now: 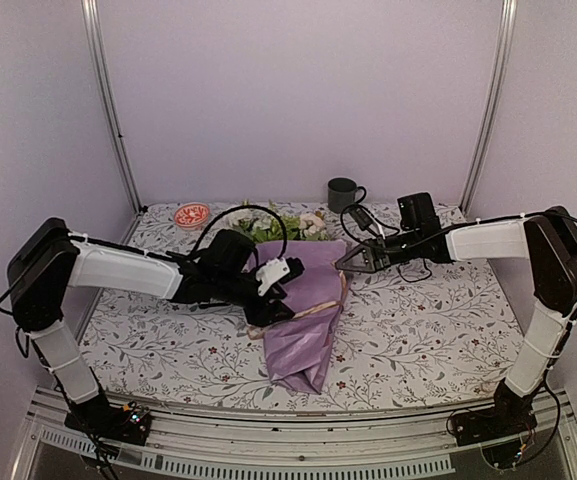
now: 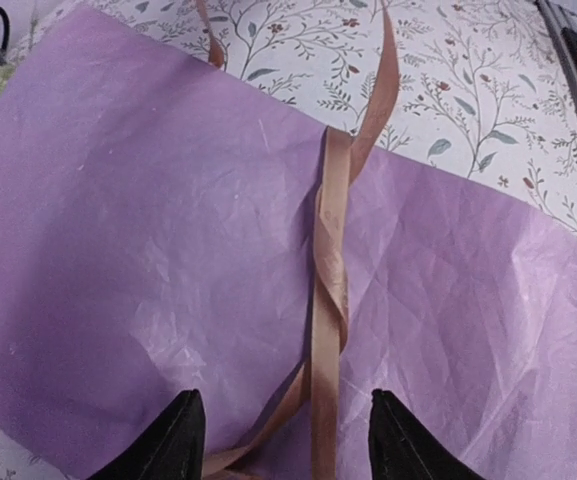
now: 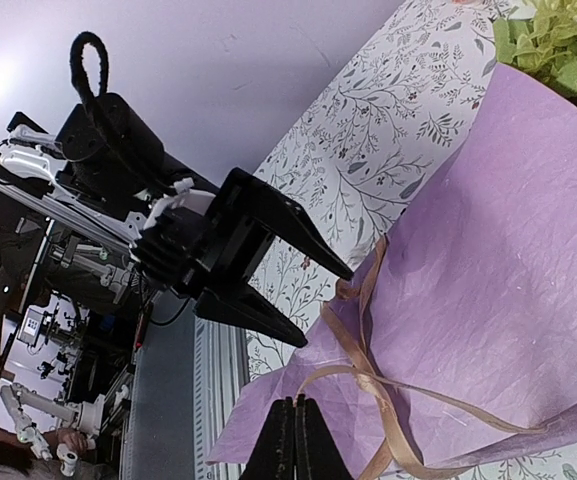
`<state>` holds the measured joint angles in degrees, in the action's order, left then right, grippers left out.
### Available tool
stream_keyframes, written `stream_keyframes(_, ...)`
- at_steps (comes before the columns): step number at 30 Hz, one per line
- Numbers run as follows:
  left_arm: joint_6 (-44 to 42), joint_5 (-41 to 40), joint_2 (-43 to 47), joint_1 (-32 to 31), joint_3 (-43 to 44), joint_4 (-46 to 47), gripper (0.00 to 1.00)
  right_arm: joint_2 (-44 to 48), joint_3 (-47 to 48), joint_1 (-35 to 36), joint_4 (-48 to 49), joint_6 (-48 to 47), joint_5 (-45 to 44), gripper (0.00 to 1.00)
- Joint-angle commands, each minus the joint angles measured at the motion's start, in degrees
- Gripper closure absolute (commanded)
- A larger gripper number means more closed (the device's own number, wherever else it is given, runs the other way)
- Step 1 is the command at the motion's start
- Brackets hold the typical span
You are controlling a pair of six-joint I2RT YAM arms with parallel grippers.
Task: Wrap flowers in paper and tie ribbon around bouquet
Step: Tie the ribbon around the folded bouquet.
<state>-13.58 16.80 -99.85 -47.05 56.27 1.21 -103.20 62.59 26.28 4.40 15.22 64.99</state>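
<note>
The bouquet lies in mid-table: flowers [image 1: 280, 224] at the far end, lilac paper [image 1: 303, 350] wrapped round them in a cone. A beige ribbon [image 1: 315, 309] crosses its middle. My left gripper [image 1: 266, 312] hovers over the cone's left side, open. In the left wrist view its fingers [image 2: 173, 445] stand apart above the paper [image 2: 148, 220], and the twisted ribbon [image 2: 330, 270] runs loose between them. My right gripper [image 1: 344, 262] is at the cone's right edge. Its jaws [image 3: 296, 402] are shut, pinching a strand of the ribbon [image 3: 368, 375] that arcs over the paper [image 3: 508, 230].
A dark mug [image 1: 342, 193] stands at the back, right of the flowers. A small red and white dish [image 1: 191, 215] sits at the back left. Floral cloth [image 1: 438, 330] covers the table. Metal rails [image 1: 268, 420] run along the near edge.
</note>
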Motion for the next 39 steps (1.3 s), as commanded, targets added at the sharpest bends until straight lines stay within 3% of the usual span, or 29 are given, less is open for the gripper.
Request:
stream_keyframes(1, 9.09, -7.15, 11.44, 1.22, -6.55, 2.95, 0.45, 1.32, 0.79, 0.27, 0.64, -0.03, 0.32, 1.0)
stream_keyframes(4, 20.06, -16.74, 14.31, 4.13, -8.98, -1.43, 0.5, 0.88, 0.69, 0.27, 0.21, -0.43, 0.36, 1.0)
stream_keyframes(6, 26.87, -17.45, 12.13, 5.94, -7.07, -7.89, 0.56, 0.5, 0.84, 0.18, -0.26, -0.88, 0.48, 1.0)
stream_keyframes(8, 28.77, -16.17, 9.94, 5.59, -7.16, -9.71, 0.53, 0.41, 0.87, 0.19, -0.52, -1.2, 0.37, 1.0)
stream_keyframes(12, 26.44, -13.85, 7.66, 5.32, -11.27, -4.91, 0.44, 0.27, 0.61, 0.09, -0.67, -1.38, 0.53, 1.0)
stream_keyframes(16, 22.94, -8.64, 6.48, 4.67, -11.08, -0.64, 0.44, 0.12, 0.39, 0.09, -1.64, -2.02, 0.47, 1.0)
stream_keyframes(23, 18.36, -9.81, 10.84, 1.29, -13.33, 7.56, 0.6, 0.32, -0.61, -0.4, -2.12, -2.57, -0.12, 1.0)
stream_keyframes(33, 17.18, -6.64, 5.97, 0.58, -10.28, 3.65, 0.56, 0.43, -0.58, -0.88, -2.46, -2.65, 0.04, 1.0)
stream_keyframes(39, 15.46, -7.98, 4.64, -0.7, -9.09, 3.64, 0.61, 0.51, -0.88, -0.97, -3.04, -2.91, 0.06, 1.0)
